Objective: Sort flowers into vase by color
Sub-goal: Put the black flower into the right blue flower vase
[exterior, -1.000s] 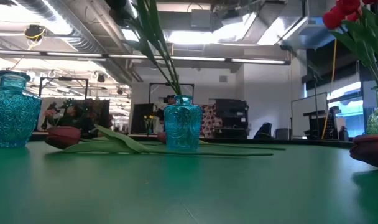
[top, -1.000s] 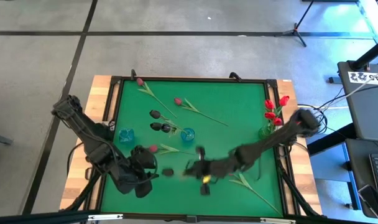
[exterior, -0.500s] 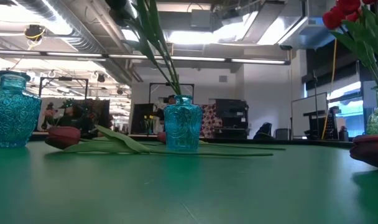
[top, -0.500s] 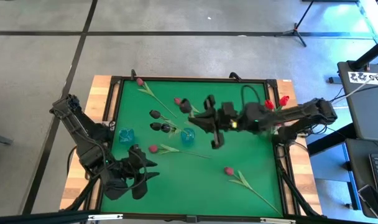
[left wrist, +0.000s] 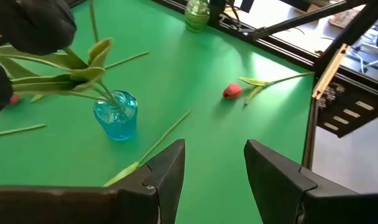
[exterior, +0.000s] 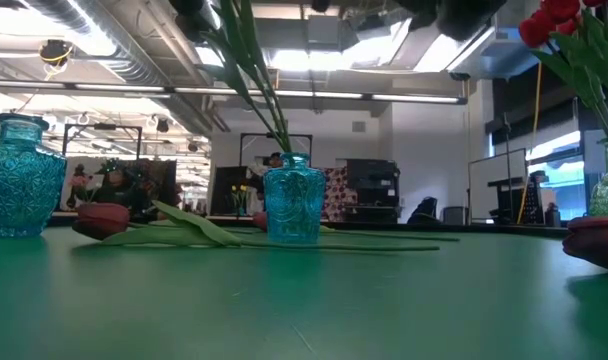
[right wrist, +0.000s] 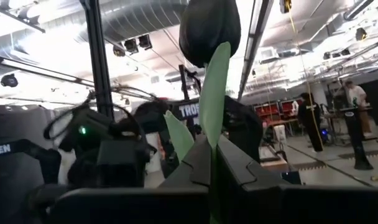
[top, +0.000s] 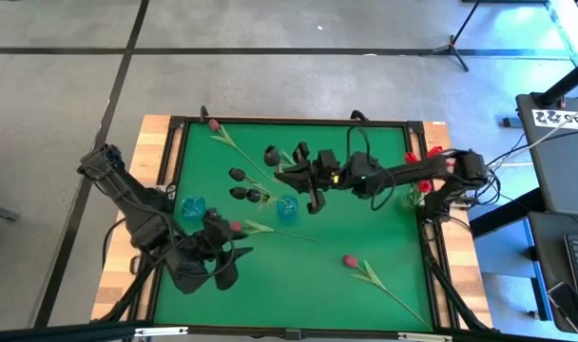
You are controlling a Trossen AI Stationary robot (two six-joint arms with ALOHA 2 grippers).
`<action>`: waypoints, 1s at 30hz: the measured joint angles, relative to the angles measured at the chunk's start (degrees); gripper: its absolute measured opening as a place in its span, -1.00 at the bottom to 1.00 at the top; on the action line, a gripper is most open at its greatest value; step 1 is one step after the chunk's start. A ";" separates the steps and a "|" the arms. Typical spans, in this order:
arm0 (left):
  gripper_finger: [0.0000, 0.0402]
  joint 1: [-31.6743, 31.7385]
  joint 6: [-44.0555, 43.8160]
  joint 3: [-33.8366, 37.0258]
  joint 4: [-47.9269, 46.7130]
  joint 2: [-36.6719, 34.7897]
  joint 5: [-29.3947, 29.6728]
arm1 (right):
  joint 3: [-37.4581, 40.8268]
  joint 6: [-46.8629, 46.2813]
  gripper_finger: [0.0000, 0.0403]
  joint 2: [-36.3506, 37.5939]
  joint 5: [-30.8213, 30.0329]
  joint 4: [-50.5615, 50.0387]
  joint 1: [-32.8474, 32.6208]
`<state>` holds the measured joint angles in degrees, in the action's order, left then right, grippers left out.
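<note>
High view: your right gripper (top: 298, 171) is up over the middle of the green table (top: 365, 228), just above the blue vase (top: 287, 207) there. Its fingers are pressed together on the stem of a black tulip (top: 272, 155). The dark bud sticks out past the fingers, toward the far left. In the right wrist view you see that bud (right wrist: 209, 28) right in front of the fingers (right wrist: 195, 162), with a green leaf running up from between them.

Three more black tulips (top: 238, 175) already stand in the blue vase and lean out to the left. A second blue vase (top: 192, 206) stands near the left edge.

Your left gripper (top: 218, 261) is up over the near left of the table. Its fingers (left wrist: 167, 171) are spread apart and hold nothing. A pink tulip (top: 234, 227) lies flat just beside it, its stem pointing right.

Another pink tulip (top: 349, 260) lies on the near right of the table, well apart from both grippers. One more (top: 214, 124) lies at the far left corner. Red tulips (top: 417, 171) stand in a green vase (top: 408, 199) by the right edge.
</note>
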<state>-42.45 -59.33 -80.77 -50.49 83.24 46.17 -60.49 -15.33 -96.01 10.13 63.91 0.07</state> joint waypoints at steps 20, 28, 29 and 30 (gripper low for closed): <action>-0.19 0.65 -0.46 0.00 -2.10 0.00 4.33 | -0.02 -2.73 -0.99 -10.14 -0.02 6.72 -0.03; -0.19 0.96 -3.06 0.02 -7.18 0.00 3.76 | -0.02 -4.17 -0.98 -10.11 -0.10 9.24 -0.49; -0.19 0.96 -3.11 0.02 -7.69 0.00 3.73 | -0.02 -4.24 -0.99 -10.11 -0.23 9.69 -0.53; -0.19 0.96 -3.13 0.02 -8.00 0.00 3.69 | -0.04 -4.26 -0.99 -10.11 -0.32 9.72 -0.80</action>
<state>-41.49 -62.46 -80.75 -58.49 83.24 49.87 -60.53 -19.59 -106.13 9.81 73.63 -0.73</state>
